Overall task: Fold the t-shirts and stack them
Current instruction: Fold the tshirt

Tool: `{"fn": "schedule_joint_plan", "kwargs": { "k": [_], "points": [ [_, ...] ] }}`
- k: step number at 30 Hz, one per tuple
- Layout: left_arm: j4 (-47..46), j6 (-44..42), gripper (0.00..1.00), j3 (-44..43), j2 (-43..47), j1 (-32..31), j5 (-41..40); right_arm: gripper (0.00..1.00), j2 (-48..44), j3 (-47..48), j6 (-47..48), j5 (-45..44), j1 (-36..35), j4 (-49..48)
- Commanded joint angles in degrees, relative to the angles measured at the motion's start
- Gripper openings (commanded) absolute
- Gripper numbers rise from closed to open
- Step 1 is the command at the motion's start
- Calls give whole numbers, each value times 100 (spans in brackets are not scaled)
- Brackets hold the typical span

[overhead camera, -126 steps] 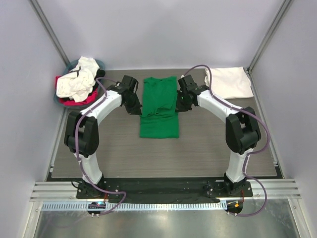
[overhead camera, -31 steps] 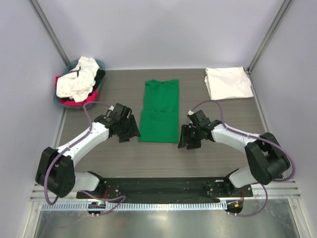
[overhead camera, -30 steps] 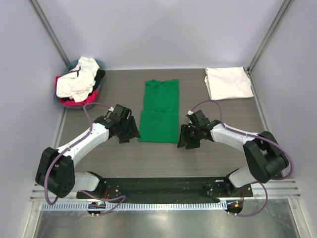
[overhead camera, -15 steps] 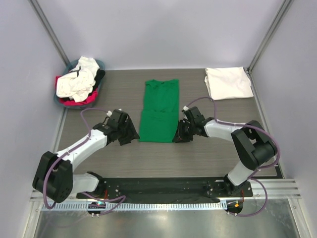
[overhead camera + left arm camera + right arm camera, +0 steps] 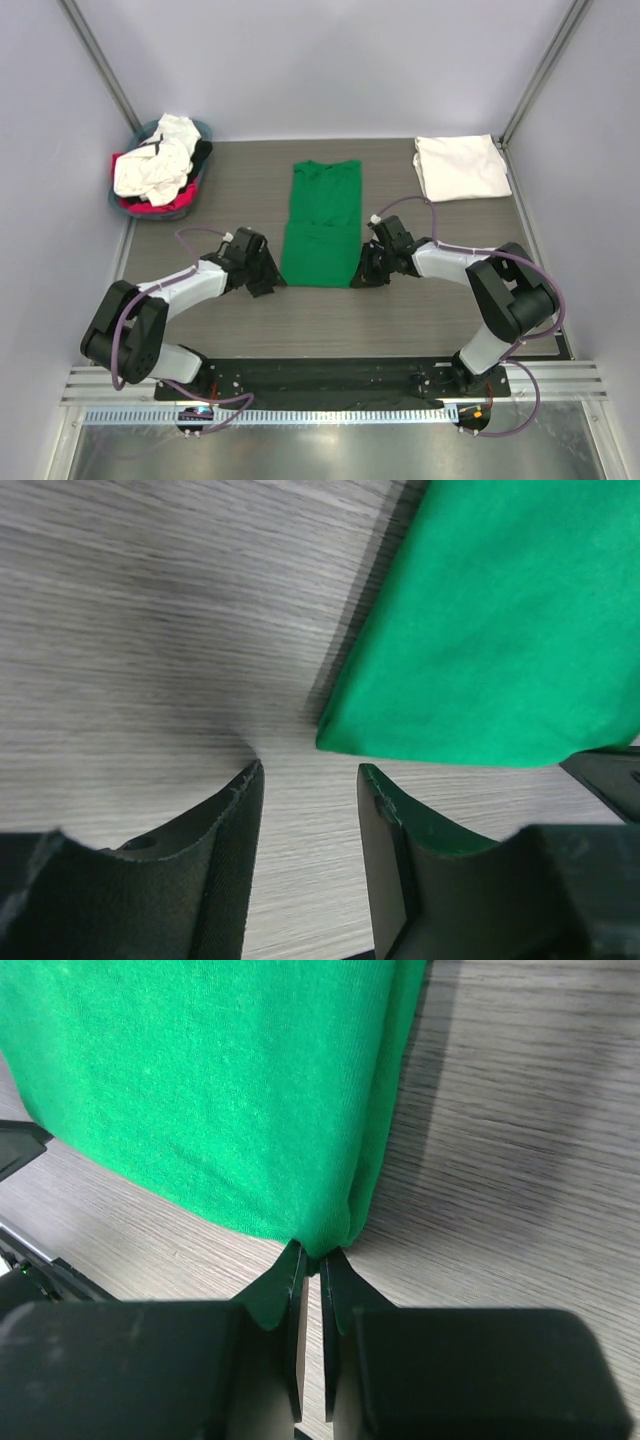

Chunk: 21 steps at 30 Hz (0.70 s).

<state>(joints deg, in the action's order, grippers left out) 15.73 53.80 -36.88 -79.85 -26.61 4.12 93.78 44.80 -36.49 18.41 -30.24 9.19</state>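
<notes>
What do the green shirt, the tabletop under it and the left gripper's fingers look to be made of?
Bright green folded t-shirt: soft matte knit, probably cotton; fine fuzzy weave shows close up.
Grey tabletop: wood-grain laminate or vinyl, judging by its straight printed-looking streaks; low sheen.
Black fingers of the left gripper: matte moulded plastic or rubber, faintly grainy; which is unclear.

You're working in a robot lab test cell, not a home. Plain pale walls (image 5: 330, 60) box the scene in on the far side and on the left and right, framed by bare aluminium posts (image 5: 100, 65) at the far corners. On the grey wood-grain table (image 5: 420, 310), the left arm (image 5: 190, 285) and the right arm (image 5: 450, 262) rise from a black base plate (image 5: 320, 375) at the near edge, with a slotted cable duct (image 5: 330, 415) just in front. The household things, a green t-shirt (image 5: 322, 225) and a laundry basket (image 5: 203, 128), lie on this bench.
</notes>
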Motion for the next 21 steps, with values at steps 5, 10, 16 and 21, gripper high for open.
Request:
{"fn": "schedule_joint_plan", "kwargs": {
  "k": [5, 10, 16, 21],
  "points": [
    [-869, 122, 36, 146, -557, 16, 98, 9, 132, -182, 221, -180, -8, 153],
    [-1063, 157, 11, 190, -882, 24, 115, 2, 185, -208, 239, -163, 0, 144],
    [-879, 280, 0, 269, -488, -19, 151, 1, -113, -252, 169, -172, 36, 355],
    [-132, 491, 0, 208, 373, -388, -7, 1, -1009, -454, 98, -31, 35, 724]
  ]
}}
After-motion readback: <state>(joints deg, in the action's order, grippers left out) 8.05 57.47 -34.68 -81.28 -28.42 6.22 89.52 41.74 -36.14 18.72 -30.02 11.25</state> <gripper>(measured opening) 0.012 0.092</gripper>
